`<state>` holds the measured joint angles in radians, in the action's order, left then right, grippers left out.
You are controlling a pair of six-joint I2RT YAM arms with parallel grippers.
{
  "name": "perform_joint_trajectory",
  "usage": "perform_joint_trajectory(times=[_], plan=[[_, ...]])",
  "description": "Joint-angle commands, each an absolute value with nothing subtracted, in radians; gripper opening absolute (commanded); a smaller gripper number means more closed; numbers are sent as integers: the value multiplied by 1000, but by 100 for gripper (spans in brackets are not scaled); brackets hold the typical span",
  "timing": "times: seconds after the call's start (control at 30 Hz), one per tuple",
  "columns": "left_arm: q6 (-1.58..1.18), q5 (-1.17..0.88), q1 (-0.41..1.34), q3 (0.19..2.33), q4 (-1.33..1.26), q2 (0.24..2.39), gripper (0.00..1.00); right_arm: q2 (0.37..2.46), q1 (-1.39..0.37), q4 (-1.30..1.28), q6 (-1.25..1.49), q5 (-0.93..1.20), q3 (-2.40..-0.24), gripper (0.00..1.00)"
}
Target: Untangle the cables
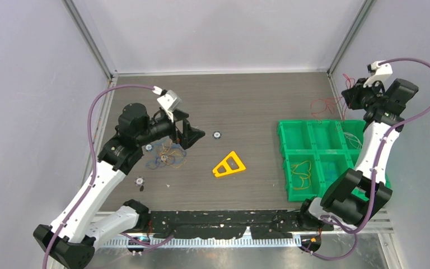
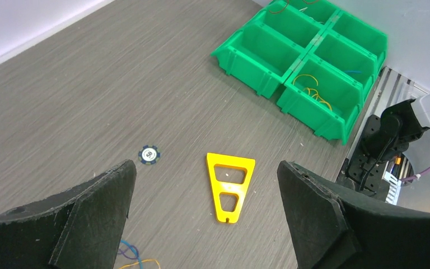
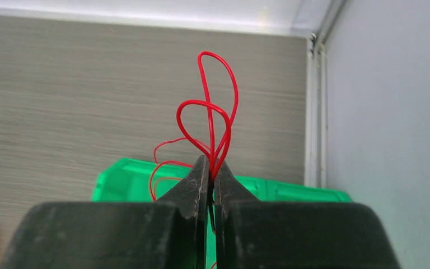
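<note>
Two arms. Left arm: stretched high toward the bench (image 1: 246,106) middle, left pincer (image 1: 191,130) spread wide and empty, just beside the loose tangle of cables (image 1: 168,154), which lies left of the yellow triangle (image 1: 229,165). Right arm: raised at the far right corner, right pincer (image 3: 211,162) clamped on red cables (image 3: 213,52) looping over the far edge of the green bins (image 1: 283,145); yellow cables (image 1: 302,174) lie in a near compartment.

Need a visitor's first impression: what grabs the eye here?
Red cable loops sprout from the shut right gripper, by the green bins at far right. A yellow triangle lies in the middle, and a colourful cable tangle sits near the open left gripper.
</note>
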<state>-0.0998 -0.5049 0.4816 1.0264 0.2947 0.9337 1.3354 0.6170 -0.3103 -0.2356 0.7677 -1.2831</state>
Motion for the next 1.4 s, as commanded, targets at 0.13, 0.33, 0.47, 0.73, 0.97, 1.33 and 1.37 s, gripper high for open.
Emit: perform_joint_trajectory(times=[0.13, 0.33, 0.47, 0.73, 0.97, 1.33, 1.37], plan=[[-156, -453, 474, 1045, 301, 941, 99, 1296, 620, -287, -463, 485, -1165, 5], [-155, -446, 474, 1021, 303, 918, 99, 1296, 620, -360, -582, 422, -1142, 5], [-146, -445, 474, 1010, 311, 905, 100, 1325, 616, -393, -610, 411, -1144, 5], [-138, -440, 470, 990, 307, 889, 100, 1374, 502, -408, -580, 384, -1154, 5], [-138, -445, 463, 979, 299, 893, 100, 1392, 387, -412, -520, 350, -1161, 5], [-156, -451, 462, 956, 276, 898, 100, 1398, 312, -465, -394, 373, -1180, 6], [-156, -451, 462, 955, 276, 897, 100, 1398, 312, -466, -383, 389, -1180, 6]])
